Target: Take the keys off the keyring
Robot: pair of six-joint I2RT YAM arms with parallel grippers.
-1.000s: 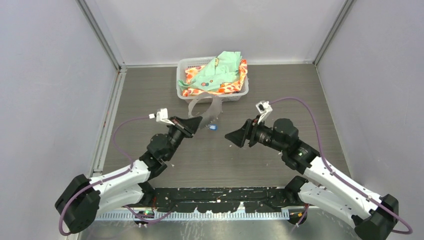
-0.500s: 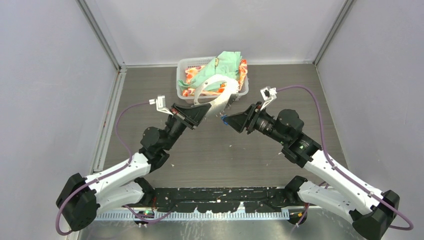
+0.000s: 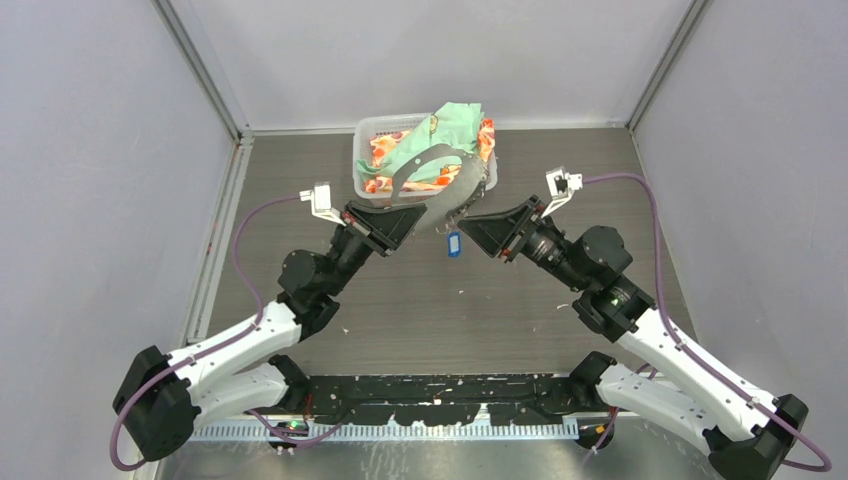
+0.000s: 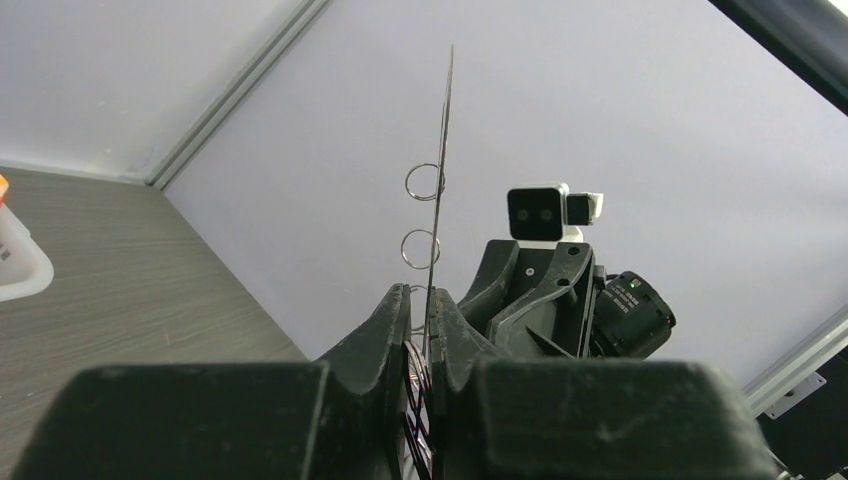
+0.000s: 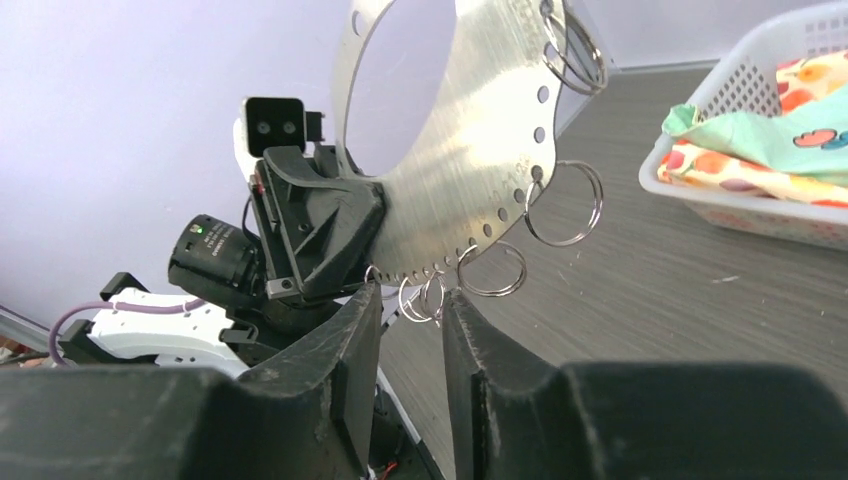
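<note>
The left fingers are clamped on the edge of the keyring and hold the plate upright, edge-on to the left wrist view. The right fingers stand at a narrow gap at the plate's lower rim, with a cluster of small loops between their tips. Whether the pads bear on these loops cannot be determined.

Change over the last second: the right arm, formerly well apart with wide fingers, has moved in to the plate and narrowed its fingers. The left arm has raised the plate from low over the counter to a position in front of the basket.

Judgement: the right arm is in the grasp step and no key is off yet.

The keys hang below the plate's lower rim, just below and beside the right fingertips, clear of the counter.
</note>
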